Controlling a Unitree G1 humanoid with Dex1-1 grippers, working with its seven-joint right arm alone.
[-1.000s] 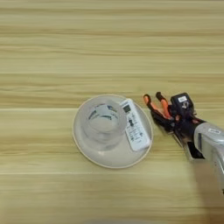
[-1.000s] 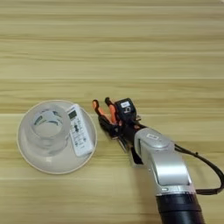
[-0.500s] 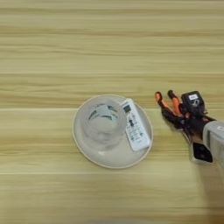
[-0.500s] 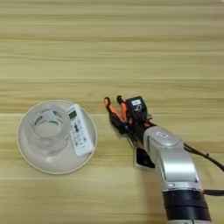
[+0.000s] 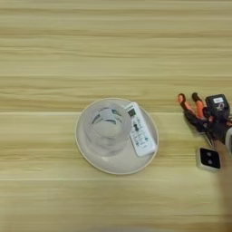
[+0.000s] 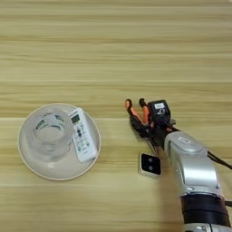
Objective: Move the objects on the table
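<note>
The right gripper (image 6: 152, 127) is at centre right. The plate (image 6: 31, 170) with roll of clear tape and remote (image 6: 82, 140) sits lower left; bare table (image 6: 113, 45) fills the top.

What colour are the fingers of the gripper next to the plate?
The gripper has orange and black fingers, clearest in the right eye view.

Place: we cannot name a room; the table (image 5: 54, 41) fills both views to every edge.
Surface: we see light wood with lengthwise grain streaks, tan and pale yellow.
Household signs: we note a pale plate (image 6: 31, 170) left of the middle, carrying a roll of clear tape and a slim white remote (image 6: 82, 140).
Workshop signs: we note a gripper with orange-and-black fingers toward the right edge.
Lab signs: we see a silver robot forearm (image 6: 192, 167) entering from the bottom edge.
</note>
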